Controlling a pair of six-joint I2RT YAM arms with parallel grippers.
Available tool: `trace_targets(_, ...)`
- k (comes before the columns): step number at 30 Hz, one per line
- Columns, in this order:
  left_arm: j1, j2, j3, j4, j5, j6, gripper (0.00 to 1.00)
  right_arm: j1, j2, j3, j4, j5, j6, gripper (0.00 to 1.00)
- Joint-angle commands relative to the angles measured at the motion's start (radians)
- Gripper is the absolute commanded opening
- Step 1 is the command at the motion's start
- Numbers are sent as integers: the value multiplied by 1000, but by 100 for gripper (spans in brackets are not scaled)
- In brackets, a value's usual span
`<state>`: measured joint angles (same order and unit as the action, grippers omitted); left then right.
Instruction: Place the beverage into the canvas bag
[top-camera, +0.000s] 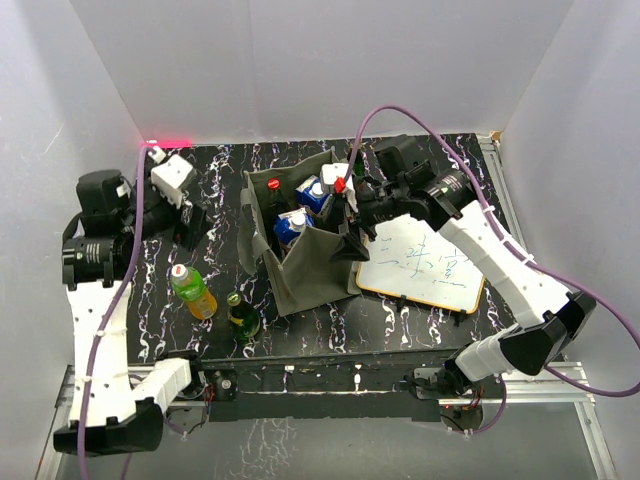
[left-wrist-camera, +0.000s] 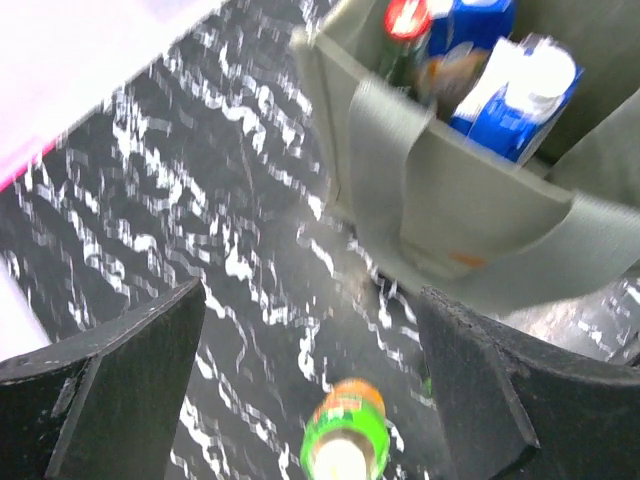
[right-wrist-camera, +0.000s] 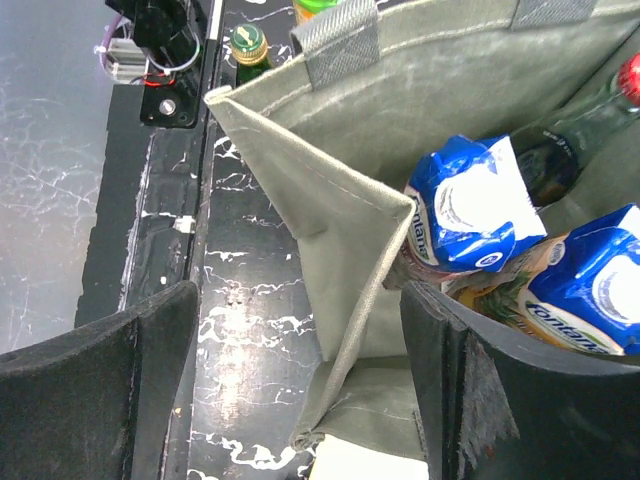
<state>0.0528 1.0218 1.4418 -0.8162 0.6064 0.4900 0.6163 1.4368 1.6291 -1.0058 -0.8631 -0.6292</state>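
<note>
Left gripper (left-wrist-camera: 312, 330) hangs open near the orange bottle (left-wrist-camera: 345, 440) standing left of the bag (left-wrist-camera: 450, 200), right gripper (right-wrist-camera: 298, 330) open astride the bag's right edge, so we should centre on the bottle and close low.

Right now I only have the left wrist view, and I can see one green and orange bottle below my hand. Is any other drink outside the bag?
Observer: Yes, a dark green bottle with a gold cap stands just beside that one, toward the bag.
Operator: Where is the right hand?
Observer: The right hand is open, with one finger inside the canvas bag and the other outside its wall.
Operator: What is beyond the bag?
Observer: A whiteboard lies flat beside it, on the right arm's side.
</note>
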Motion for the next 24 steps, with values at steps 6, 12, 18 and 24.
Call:
trace_targets(6,120,-139,-142,-267,-92,106,86,6,-69,76,41,-54,34,86)
trace_targets(12,128,-160,-205,-347,-195,135,86,4,-80,64,39,-54,33,86)
trace_targets(18,128,-178,-240,-396,-235,144,86,3,-87,46,44,-44,33,86)
trace_targets(24,128,-167,-294,-373,-274,128,83,0,-90,37,44,-45,34,86)
